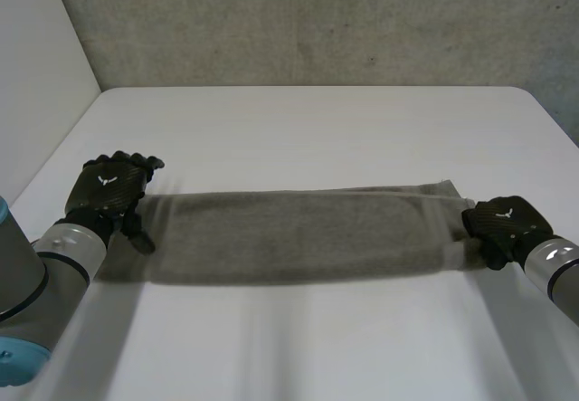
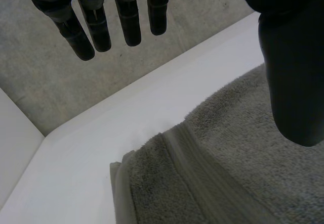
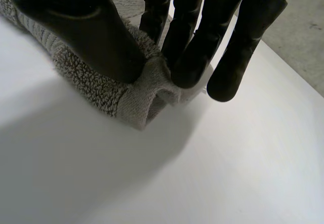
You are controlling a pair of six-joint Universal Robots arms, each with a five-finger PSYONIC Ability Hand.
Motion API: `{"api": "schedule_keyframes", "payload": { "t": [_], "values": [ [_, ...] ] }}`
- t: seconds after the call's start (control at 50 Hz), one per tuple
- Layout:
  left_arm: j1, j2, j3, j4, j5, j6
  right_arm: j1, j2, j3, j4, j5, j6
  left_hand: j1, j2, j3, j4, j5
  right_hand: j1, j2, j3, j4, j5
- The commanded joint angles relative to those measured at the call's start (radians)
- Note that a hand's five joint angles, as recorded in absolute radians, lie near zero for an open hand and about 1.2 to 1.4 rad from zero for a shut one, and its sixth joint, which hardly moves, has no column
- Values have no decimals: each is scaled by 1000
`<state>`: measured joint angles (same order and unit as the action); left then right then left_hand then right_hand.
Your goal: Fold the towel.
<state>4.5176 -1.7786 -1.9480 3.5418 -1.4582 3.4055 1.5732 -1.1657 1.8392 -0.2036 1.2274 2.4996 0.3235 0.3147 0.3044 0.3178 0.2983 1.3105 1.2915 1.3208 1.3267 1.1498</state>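
Head view: a grey towel (image 1: 298, 233) lies as a long folded strip across the white counter (image 1: 317, 120), running left to right. The left hand (image 1: 113, 188) sits at the strip's left end and the right hand (image 1: 505, 223) at its right end. Both arms reach in from the near side.

Left wrist view: the fingers (image 2: 129, 24) are straight and spread, clear of the cloth, and the thumb (image 2: 291, 82) hangs above the towel without pinching it, so this hand is open and holds nothing. Under the palm lies the towel's corner with its banded hem, flat on the counter, well short of the counter's far edge.

Right wrist view: the thumb (image 3: 96, 32) and fingers (image 3: 195, 57) are closed together on the towel's end, pinching a bunched fold of cloth between them just above the counter.
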Motion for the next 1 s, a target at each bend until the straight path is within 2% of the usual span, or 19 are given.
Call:
{"api": "schedule_keyframes", "payload": {
  "t": [0.02, 0.12, 0.22, 0.28, 0.34, 0.38, 0.44, 0.48, 0.5, 0.54, 0.56, 0.58, 0.6, 0.64, 0.66, 0.7, 0.8, 0.98, 1.0],
  "values": [
    [1, 2, 0, 0, -1, 0, -41, -29, -18, 10, 41, -14, -72, -63, -53, -66, -221, 86, 105, 75, 70, 72],
    [3, 5, 0, -1, -2, 0, -121, -95, -23, 41, 61, -136, -75, -66, -56, -69, -224, 86, 105, 75, 70, 72],
    [5, 21, 3, -3, -7, 0, -275, -127, -73, 96, 75, -390, -78, -69, -59, -72, -227, 86, 105, 75, 70, 72],
    [5, 25, 3, -3, -7, 0, -285, -129, -103, 112, 86, -424, -81, -72, -62, -75, -230, 86, 105, 75, 70, 72],
    [6, 37, 12, -3, -10, 0, -256, -132, -166, 128, 155, -412, -84, -75, -64, -78, -233, 86, 105, 75, 70, 72],
    [9, 45, 27, -4, -11, -2, -101, -138, -231, 135, 216, -362, -84, -75, -64, -78, -233, 86, 105, 75, 70, 72],
    [9, 47, 40, -4, -13, -2, -19, -141, -265, 133, 231, -324, -84, -75, -64, -78, -233, 86, 105, 75, 70, 72],
    [9, 57, 63, -9, -16, -3, 138, -152, -326, 131, 259, -251, -84, -75, -64, -78, -233, 86, 105, 75, 70, 72],
    [9, 57, 63, -9, -16, -3, 139, -152, -327, 131, 259, -251, -84, -75, -64, -78, -233, 86, 105, 75, 70, 72],
    [8, 64, 80, -9, -16, -5, 313, -149, -376, 124, 270, -190, -84, -75, -64, -78, -233, 86, 105, 75, 70, 72],
    [8, 64, 80, -9, -16, -5, 314, -149, -376, 124, 270, -189, -84, -75, -64, -78, -233, 86, 105, 75, 70, 72],
    [8, 68, 84, -9, -16, -6, 412, -132, -400, 121, 277, -170, -84, -75, -64, -78, -233, 86, 105, 75, 70, 72],
    [8, 68, 84, -9, -16, -6, 413, -132, -400, 121, 277, -170, -84, -75, -64, -78, -233, 86, 105, 75, 70, 72],
    [-2, 76, 92, -9, -17, -6, 604, -60, -431, 105, 288, -145, -84, -75, -64, -78, -233, 86, 105, 75, 70, 72],
    [-2, 76, 92, -9, -17, -6, 605, -60, -431, 105, 288, -145, -84, -75, -64, -78, -233, 86, 105, 75, 70, 72],
    [-9, 79, 89, -9, -17, -9, 758, 15, -448, 86, 285, -148, -84, -75, -64, -78, -233, 86, 105, 75, 70, 72],
    [-32, 80, 84, -9, -17, -23, 861, 128, -462, 76, 288, -145, -84, -75, -64, -78, -233, 86, 105, 75, 70, 72],
    [-48, 67, 77, -8, -17, -25, 884, 207, -454, 78, 259, -111, -84, -75, -64, -78, -233, 86, 105, 75, 70, 72],
    [-48, 67, 77, -6, -17, -25, 881, 199, -445, 73, 247, -87, -84, -75, -64, -78, -233, -143, -124, -153, -159, -157]
  ]
}}
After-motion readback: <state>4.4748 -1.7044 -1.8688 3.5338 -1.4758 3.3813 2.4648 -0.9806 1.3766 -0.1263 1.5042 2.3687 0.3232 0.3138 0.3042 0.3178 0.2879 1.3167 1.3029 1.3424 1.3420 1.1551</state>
